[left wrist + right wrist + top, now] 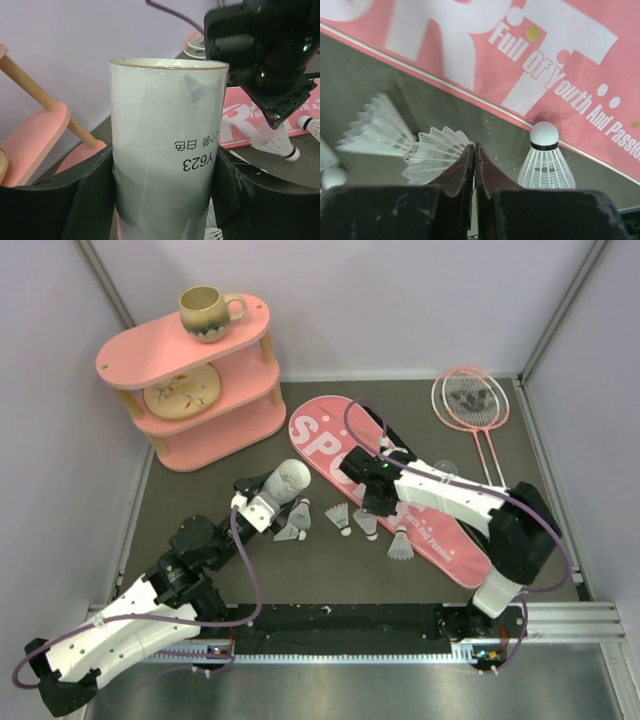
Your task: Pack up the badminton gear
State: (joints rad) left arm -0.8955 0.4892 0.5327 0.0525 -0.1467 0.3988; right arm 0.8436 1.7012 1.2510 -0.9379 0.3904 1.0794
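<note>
At the far left stands a pink three-tier wooden shelf [190, 390] with a brown ceramic mug [207, 312] on its top tier. Just right of it, the left gripper [262, 504] is clamped around the lower part of a long white tube [285, 481], one black finger on each side. The tube's long axis runs from near left to far right and is tipped upward, with its open, brown-edged mouth at the raised end. In the left wrist view it shows dark print reading "Y623", upside down.

Small white feather shuttlecocks [340, 518] lie scattered on the dark table [200, 500] between the tube and the bag. Some lie on their sides, and one has its cork at the bag's edge. The right gripper [474, 162] hangs low over them, its fingers pressed together. One feather skirt sits right at the fingertips, but I cannot tell whether it is caught.

The big pink racket-shaped bag [325, 435], lettered in white, lies flat on a diagonal from far left to near right. Two slim pink-framed rackets [470, 400] lie in the far right corner, heads overlapping and handles pointing nearward.
</note>
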